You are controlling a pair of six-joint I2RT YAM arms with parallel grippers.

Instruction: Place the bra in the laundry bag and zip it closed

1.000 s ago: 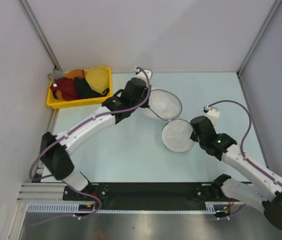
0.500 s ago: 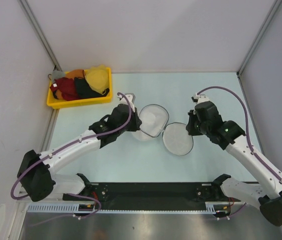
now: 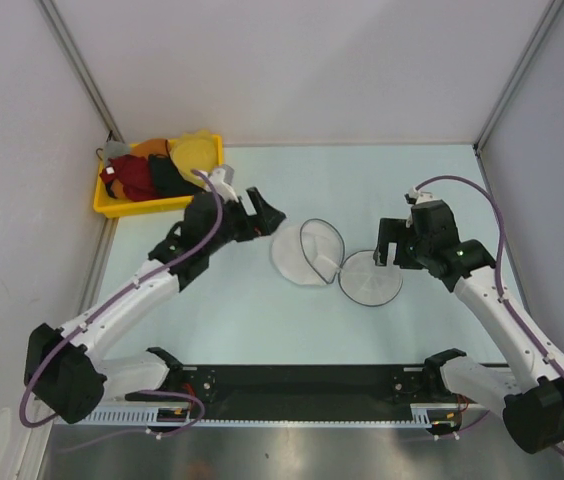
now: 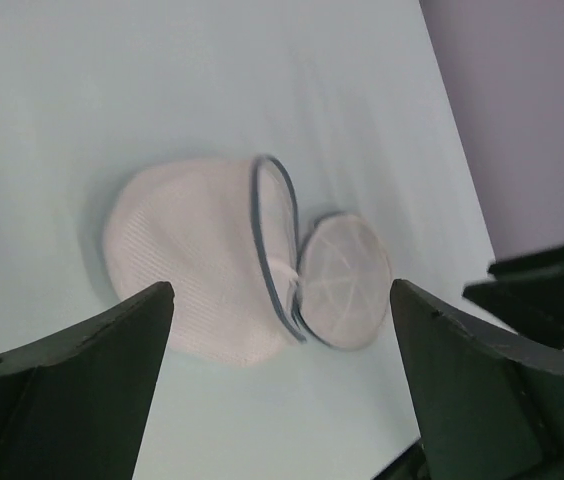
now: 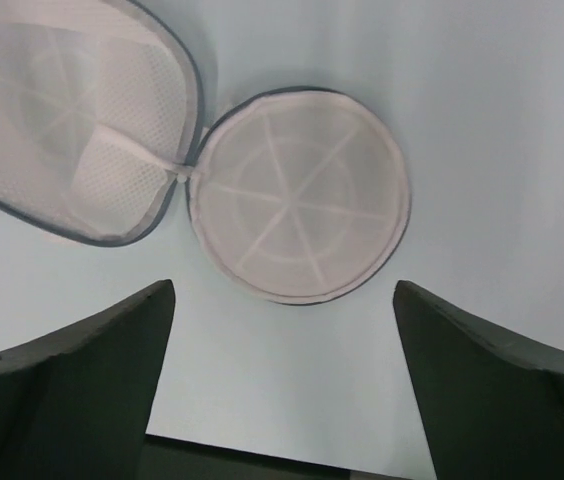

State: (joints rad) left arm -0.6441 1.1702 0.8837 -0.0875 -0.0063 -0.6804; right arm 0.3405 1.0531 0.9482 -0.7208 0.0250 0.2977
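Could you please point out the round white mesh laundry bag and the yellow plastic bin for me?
Round white mesh laundry bag [image 5: 297, 195]: right wrist view, centre of the half lying flat.
Yellow plastic bin [image 3: 138, 206]: top external view, its near wall.

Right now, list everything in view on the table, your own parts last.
laundry bag: one, white mesh with dark rims, lying open mid-table, no garment inside
yellow bin: one, yellow, far left corner of the table
clothes: a heap, red, black, yellow, orange and grey, in the bin; count unclear
table: one, pale blue-green
left gripper: one, black, open, left of the bag, holding nothing
right gripper: one, black, open, right of the bag, holding nothing
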